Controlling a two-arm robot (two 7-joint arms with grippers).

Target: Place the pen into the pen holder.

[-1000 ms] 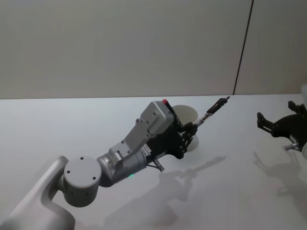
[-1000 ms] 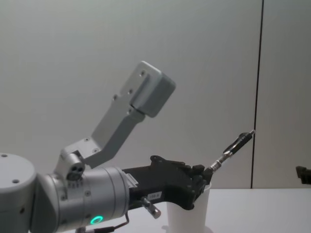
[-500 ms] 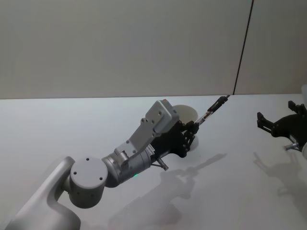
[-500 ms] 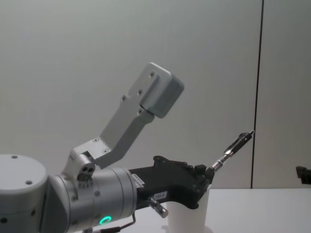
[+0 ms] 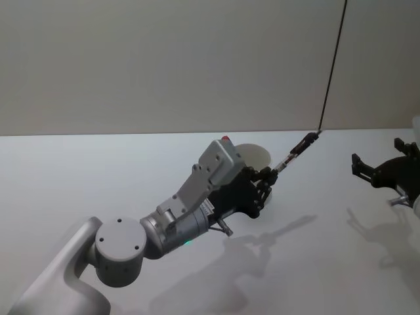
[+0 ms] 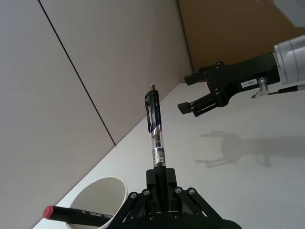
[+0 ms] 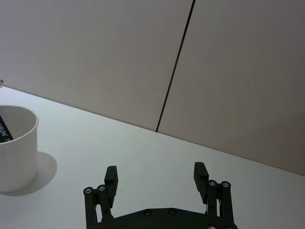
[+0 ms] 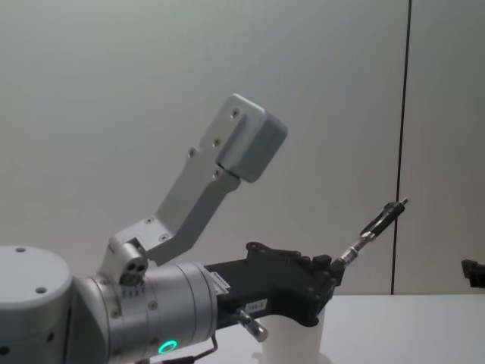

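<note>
My left gripper (image 5: 266,176) is shut on the lower end of a black and clear pen (image 5: 295,152), which slants up and away to the right. It hovers at the rim of the white paper cup pen holder (image 5: 254,155), which it partly hides. In the left wrist view the pen (image 6: 155,133) rises from the fingers (image 6: 161,174), with the pen holder (image 6: 102,191) just beside and below. A red-capped marker (image 6: 71,215) leans inside the cup. My right gripper (image 7: 157,179) stands open and empty, far right of the cup (image 7: 16,148).
The white table (image 5: 98,170) runs back to a plain wall with a dark vertical seam (image 5: 331,65). My left forearm (image 5: 190,210) stretches low across the table's middle. The right gripper (image 5: 375,161) sits near the table's right edge.
My left gripper has shifted slightly right with the pen, so the pen's top end now sits farther right. The right arm has not moved.
</note>
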